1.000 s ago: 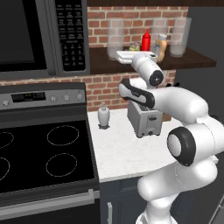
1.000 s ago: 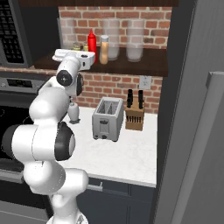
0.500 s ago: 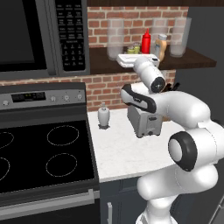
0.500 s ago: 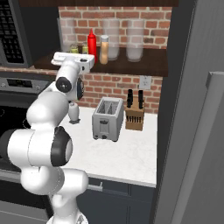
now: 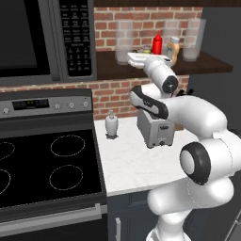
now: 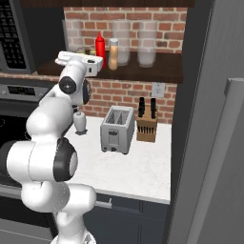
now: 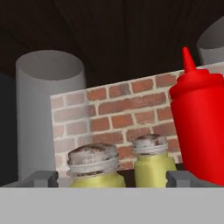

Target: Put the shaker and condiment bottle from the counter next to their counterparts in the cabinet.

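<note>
Through the hand camera I see 2 squat cylindrical shakers with mottled grey caps: the deeper yellow shaker [image 7: 97,168] sits between the hand [image 7: 111,179] fingers, which are spread wide around it, on the dark wooden shelf [image 5: 207,66] beside the paler shaker [image 7: 151,164] and glossy red squeeze bottle [image 7: 199,131]. Behind is red brick.

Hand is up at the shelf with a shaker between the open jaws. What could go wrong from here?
1. The gripper has its jaws spread around the shaker. A skewed pull-back might tip it into the second shaker beside it.
2. One fingertip sits close to the red squeeze bottle, and sideways drift could knock it.
3. The glass jar stands close on the other side.
</note>
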Robot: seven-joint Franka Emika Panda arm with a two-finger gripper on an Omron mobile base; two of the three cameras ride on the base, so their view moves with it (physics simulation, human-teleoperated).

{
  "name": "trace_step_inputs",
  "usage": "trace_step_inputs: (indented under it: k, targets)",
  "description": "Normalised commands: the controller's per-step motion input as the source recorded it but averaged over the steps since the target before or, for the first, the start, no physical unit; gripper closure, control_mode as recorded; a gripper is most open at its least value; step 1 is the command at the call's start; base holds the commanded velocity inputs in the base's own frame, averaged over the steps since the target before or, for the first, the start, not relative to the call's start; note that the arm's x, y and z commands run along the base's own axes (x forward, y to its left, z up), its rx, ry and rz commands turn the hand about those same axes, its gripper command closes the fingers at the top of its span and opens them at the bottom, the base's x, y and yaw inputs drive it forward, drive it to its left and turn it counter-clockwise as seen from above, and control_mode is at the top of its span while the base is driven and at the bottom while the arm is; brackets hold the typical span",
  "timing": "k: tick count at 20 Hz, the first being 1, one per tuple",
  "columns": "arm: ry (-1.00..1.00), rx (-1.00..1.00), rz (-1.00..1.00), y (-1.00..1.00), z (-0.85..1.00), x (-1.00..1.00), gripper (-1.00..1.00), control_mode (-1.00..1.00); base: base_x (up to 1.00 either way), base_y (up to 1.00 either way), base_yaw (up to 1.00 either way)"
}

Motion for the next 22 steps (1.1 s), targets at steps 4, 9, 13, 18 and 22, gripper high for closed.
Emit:
trace_step_inputs:
  k: [4,9,13,18,22]
  targets:
    - [0.14,0.1,0.0,0.0,0.24,-0.26,-1.0,-1.0,0.0,0.0,0.0]
    - [0.07,0.16,0.0,0.0,0.04,-0.84,-1.0,-1.0,0.0,0.0,0.0]
    - [0.0,0.17,-0.02,0.0,0.0,-1.0,-1.0,-1.0,0.0,0.0,0.0]
    - [0.0,0.1,-0.07,0.0,0.0,-1.0,-1.0,-1.0,0.0,0.0,0.0]
    - [0.0,0.05,-0.08,0.0,-0.01,-1.0,-1.0,-1.0,0.0,0.0,0.0]
